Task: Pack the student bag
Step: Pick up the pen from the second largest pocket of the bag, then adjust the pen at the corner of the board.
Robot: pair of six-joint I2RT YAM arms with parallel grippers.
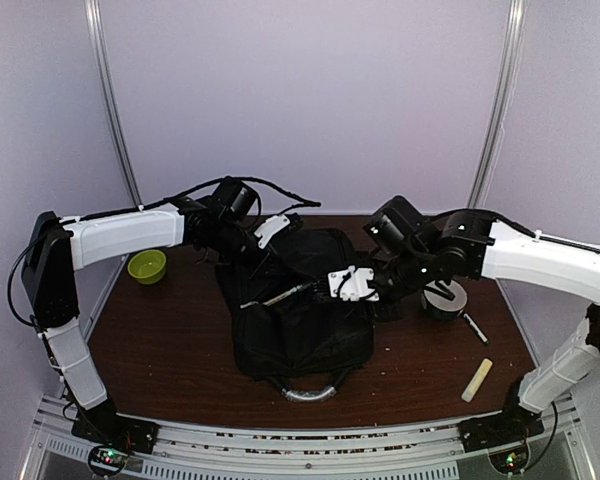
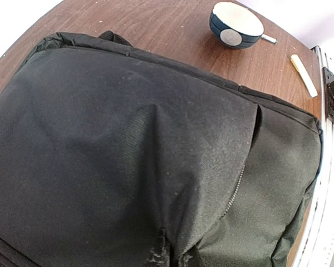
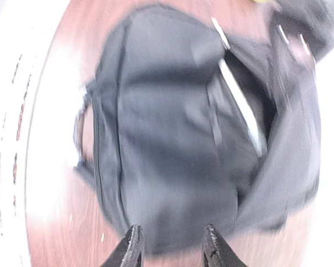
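Note:
The student bag [image 1: 300,315], a large black backpack, lies in the middle of the table with its grey handle [image 1: 305,392] toward the near edge. My left gripper [image 1: 270,236] is at the bag's far end, shut on a pinch of its black fabric [image 2: 172,253], which bunches up at the bottom of the left wrist view. My right gripper [image 1: 352,283] hovers over the bag's right side. In the blurred right wrist view its fingertips [image 3: 131,253] stand apart with nothing between them, and the bag [image 3: 172,139] lies beyond with a pale strip [image 3: 242,105] along an opening.
A green bowl [image 1: 147,266] sits at the left. A dark bowl [image 1: 443,298] stands right of the bag, with a marker [image 1: 474,328] and a cream stick [image 1: 477,380] nearer the front right. The same bowl [image 2: 236,25] and cream stick [image 2: 303,75] appear in the left wrist view.

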